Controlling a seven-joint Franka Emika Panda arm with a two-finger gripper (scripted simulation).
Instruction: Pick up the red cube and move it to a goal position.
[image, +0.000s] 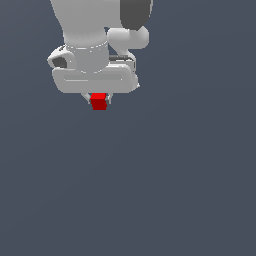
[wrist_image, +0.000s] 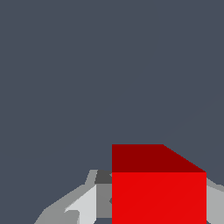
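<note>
The red cube (image: 99, 101) is a tiny bright red block sitting between the fingers of my white gripper (image: 98, 100) near the upper middle of the exterior view. The fingers are mostly hidden behind the cube and under the wide white hand. In the wrist view the red cube (wrist_image: 158, 192) sits at the bottom of the picture, right of centre, with a grey finger (wrist_image: 89, 203) pressed against one side and another finger (wrist_image: 215, 199) against the other. The gripper is shut on the cube. No goal marker shows.
A plain dark blue-grey background (image: 150, 190) fills both views. The white arm body (image: 87, 30) rises above the hand to the picture's upper edge. No other objects show.
</note>
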